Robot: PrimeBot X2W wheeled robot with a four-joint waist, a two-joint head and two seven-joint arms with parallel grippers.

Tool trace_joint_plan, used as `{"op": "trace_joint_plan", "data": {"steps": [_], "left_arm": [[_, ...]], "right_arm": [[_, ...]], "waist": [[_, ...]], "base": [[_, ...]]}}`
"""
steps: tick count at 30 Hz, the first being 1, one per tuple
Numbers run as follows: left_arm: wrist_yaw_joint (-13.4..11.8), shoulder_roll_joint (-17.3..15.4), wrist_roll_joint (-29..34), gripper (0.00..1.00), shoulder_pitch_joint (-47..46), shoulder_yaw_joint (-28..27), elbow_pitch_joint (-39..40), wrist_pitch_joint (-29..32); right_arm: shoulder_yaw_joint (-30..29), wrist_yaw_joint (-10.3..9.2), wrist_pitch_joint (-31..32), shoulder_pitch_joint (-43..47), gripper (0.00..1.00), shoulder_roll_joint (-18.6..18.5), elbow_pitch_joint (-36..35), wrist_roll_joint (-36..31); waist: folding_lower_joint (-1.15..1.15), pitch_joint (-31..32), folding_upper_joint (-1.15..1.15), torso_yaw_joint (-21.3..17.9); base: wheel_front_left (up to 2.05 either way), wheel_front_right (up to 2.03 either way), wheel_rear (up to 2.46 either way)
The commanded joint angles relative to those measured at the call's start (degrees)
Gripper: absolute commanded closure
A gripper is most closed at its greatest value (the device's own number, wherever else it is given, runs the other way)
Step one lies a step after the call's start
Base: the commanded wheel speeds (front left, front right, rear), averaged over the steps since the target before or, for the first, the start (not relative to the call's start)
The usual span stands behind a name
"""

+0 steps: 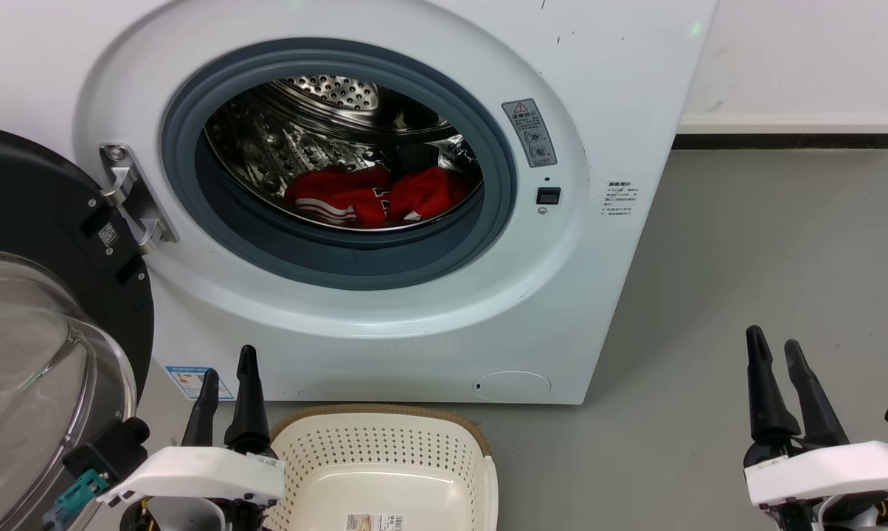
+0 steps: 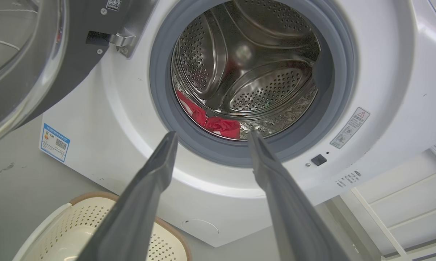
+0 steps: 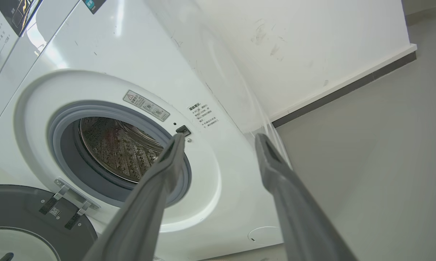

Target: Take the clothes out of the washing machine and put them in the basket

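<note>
First reach, nothing grasped yet: my left gripper [image 1: 229, 365] and right gripper [image 1: 774, 341] are both spread, released. The clothes [image 1: 374, 198] lie in the washing machine [image 1: 414, 324], basket [image 1: 385, 450] below. Next — enter the porthole [image 1: 341, 254], pinch fabric.

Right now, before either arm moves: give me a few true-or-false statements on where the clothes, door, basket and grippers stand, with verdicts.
1. The washer door is open. True.
2. The clothes are in the basket. False: they lie in the drum.
3. The basket sits on the floor in front of the washer. True.
4. The left gripper holds a garment. False: it is open and holds nothing, outside the washer.
5. The right gripper is inside the drum. False: it is open, over the floor to the washer's right.
</note>
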State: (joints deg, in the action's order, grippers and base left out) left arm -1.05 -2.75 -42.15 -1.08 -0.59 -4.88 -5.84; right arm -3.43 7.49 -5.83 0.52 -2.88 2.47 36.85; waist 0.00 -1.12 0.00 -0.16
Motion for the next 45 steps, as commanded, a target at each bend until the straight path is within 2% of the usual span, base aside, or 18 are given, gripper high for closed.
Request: {"op": "trace_joint_plan", "data": {"steps": [1, 23, 45], "left_arm": [[-0.20, -0.12, 1.49, 0.00, 0.04, 0.14, 1.08, -0.51], [-1.08, -0.14, 14.39, 0.00, 1.53, 1.37, 2.22, -3.92], [-2.24, -0.15, 24.65, 0.00, 2.97, 2.37, 2.87, -6.71]], "right_arm": [[0.09, 0.00, -0.47, 0.02, 0.00, -0.05, -1.03, -1.63], [1.02, 0.00, -3.99, 2.01, 0.00, -0.03, -3.14, -16.95], [1.81, -0.01, -6.78, 3.76, 0.00, -0.01, -5.31, -28.63]], "waist": [[0.00, -0.01, 0.00, 0.00], [0.00, -0.37, 0.00, 0.04], [0.00, -0.51, 0.00, 0.06]], "base": [[0.00, 0.00, 0.00], [0.00, 0.00, 0.00], [0.00, 0.00, 0.00]]}}
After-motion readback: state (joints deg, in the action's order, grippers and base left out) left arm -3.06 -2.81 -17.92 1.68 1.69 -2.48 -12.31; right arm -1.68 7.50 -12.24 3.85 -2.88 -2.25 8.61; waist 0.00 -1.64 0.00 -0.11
